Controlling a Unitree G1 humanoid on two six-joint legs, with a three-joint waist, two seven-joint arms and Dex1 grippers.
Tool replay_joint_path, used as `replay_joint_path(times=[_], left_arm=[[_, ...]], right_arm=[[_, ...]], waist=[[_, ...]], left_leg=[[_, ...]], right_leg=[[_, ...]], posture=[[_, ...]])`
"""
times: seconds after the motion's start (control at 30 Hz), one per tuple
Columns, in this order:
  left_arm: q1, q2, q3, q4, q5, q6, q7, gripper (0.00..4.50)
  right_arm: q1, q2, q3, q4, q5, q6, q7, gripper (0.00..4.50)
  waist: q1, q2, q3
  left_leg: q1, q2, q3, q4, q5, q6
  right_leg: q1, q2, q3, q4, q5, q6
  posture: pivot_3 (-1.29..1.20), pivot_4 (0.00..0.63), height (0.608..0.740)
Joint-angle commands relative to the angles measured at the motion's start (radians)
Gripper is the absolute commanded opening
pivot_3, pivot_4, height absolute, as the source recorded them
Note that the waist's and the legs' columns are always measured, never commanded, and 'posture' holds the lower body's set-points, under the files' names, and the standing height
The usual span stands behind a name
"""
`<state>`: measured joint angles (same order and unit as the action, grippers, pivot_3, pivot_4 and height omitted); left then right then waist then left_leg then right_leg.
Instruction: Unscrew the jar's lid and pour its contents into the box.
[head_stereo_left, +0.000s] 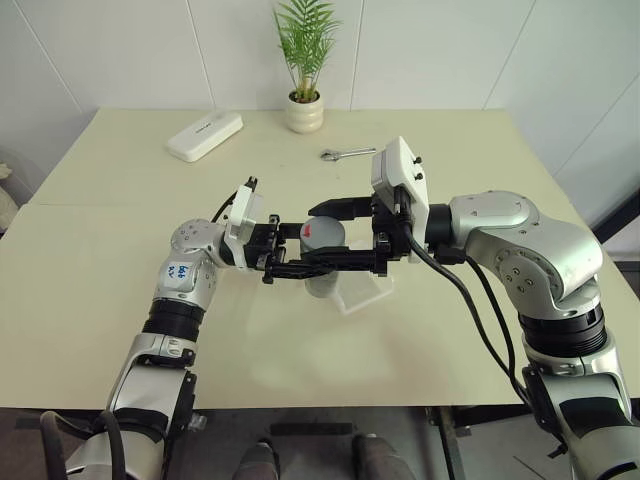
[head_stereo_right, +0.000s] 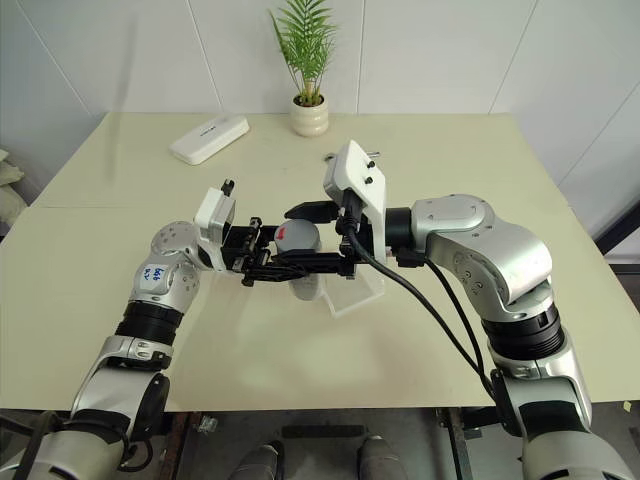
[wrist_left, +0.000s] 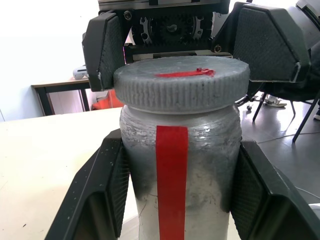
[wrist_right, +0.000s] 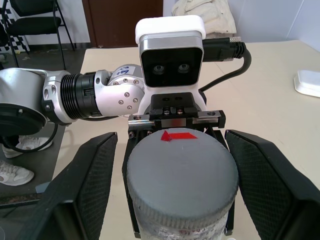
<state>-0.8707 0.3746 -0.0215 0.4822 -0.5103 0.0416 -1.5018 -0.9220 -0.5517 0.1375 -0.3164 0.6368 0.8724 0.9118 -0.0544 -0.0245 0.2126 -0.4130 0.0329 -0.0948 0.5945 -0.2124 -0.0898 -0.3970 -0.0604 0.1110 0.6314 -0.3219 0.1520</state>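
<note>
The jar (wrist_left: 180, 165) hangs above the middle of your table (head_stereo_left: 100, 250), upright, and your left gripper (wrist_left: 177, 190) is clamped on its body, one black finger pressed to each side of the label with its red stripe. Largest first around it: the table carries a white oblong case (head_stereo_left: 204, 135) and a potted plant (head_stereo_left: 305, 100) at the far edge, well apart from your arms, with a small wrench (head_stereo_left: 345, 153) lying between them and the jar. The clear box (head_stereo_left: 362, 292) sits on the tabletop just beneath and beside the jar. Now the lid (wrist_right: 182, 185): grey, ribbed, red mark on top, seated on the jar's neck. Your right gripper (wrist_right: 175, 190) brackets it at a middling spread; from the left wrist view its pads (wrist_left: 102, 50) look close against the rim, but you can't tell from here whether they're actually biting on it
</note>
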Motion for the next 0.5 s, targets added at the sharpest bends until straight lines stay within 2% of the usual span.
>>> replay_joint_path(times=[0.03,0.13,0.23,0.5], left_arm=[[-0.008,0.009,0.0,-0.035,-0.017,-0.009,-0.087,2.62],[-0.007,0.009,0.0,-0.037,-0.018,-0.007,-0.087,2.62],[-0.008,0.01,0.001,-0.035,-0.017,-0.008,-0.087,2.62],[-0.005,0.012,-0.004,-0.033,-0.016,-0.006,-0.089,2.62]], right_arm=[[-0.004,-0.006,-0.011,-0.024,0.004,-0.015,0.007,3.59],[-0.004,-0.007,-0.012,-0.027,0.006,-0.011,0.007,3.59],[-0.002,-0.01,-0.012,-0.031,0.009,-0.01,0.011,3.0],[-0.018,-0.014,-0.031,-0.034,0.015,-0.009,0.003,3.0]], waist=[[0.0,0.0,0.0],[0.0,0.0,0.0],[0.0,0.0,0.0],[0.0,0.0,0.0]], left_leg=[[0.0,0.0,0.0,0.0,0.0,0.0],[0.0,0.0,0.0,0.0,0.0,0.0],[0.0,0.0,0.0,0.0,0.0,0.0],[0.0,0.0,0.0,0.0,0.0,0.0]], right_leg=[[0.0,0.0,0.0,0.0,0.0,0.0],[0.0,0.0,0.0,0.0,0.0,0.0],[0.0,0.0,0.0,0.0,0.0,0.0],[0.0,0.0,0.0,0.0,0.0,0.0]], posture=[[0.0,0.15,0.74],[0.0,0.15,0.74],[0.0,0.15,0.74],[0.0,0.15,0.74]])
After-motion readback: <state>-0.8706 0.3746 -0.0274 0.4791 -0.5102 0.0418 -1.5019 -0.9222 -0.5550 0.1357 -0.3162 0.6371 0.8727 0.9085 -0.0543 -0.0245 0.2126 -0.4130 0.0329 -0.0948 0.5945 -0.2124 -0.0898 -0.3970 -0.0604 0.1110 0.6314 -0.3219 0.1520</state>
